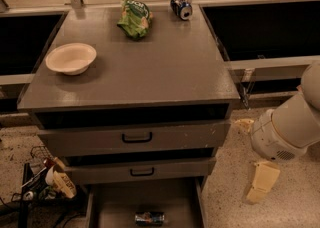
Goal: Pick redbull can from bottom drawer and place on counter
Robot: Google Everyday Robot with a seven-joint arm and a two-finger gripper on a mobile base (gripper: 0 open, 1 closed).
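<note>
- Floor, far left: a wire basket (42, 182) of odds and ends, just beside the cabinet.
- Counter (165, 67): white bowl (71, 58) at the left edge, crumpled green bag (134, 17) at the back, and a fat blue can (181, 7) on its side at the back right.
- Below it, two drawers with black handles (137, 137), both pulled out a little.
- Bottom drawer (112, 207) is pulled open, its rear under the drawer above.
- Redbull can (149, 217) lies on its side on the drawer floor, right of the middle. Its long axis runs left to right; cannot tell which end is the top.
- Right: the white arm (287, 127) hangs low beside the cabinet.
- Gripper (261, 184) is near the floor, outside the drawer's right wall and well apart from the can. It holds nothing; it is fully open.
</note>
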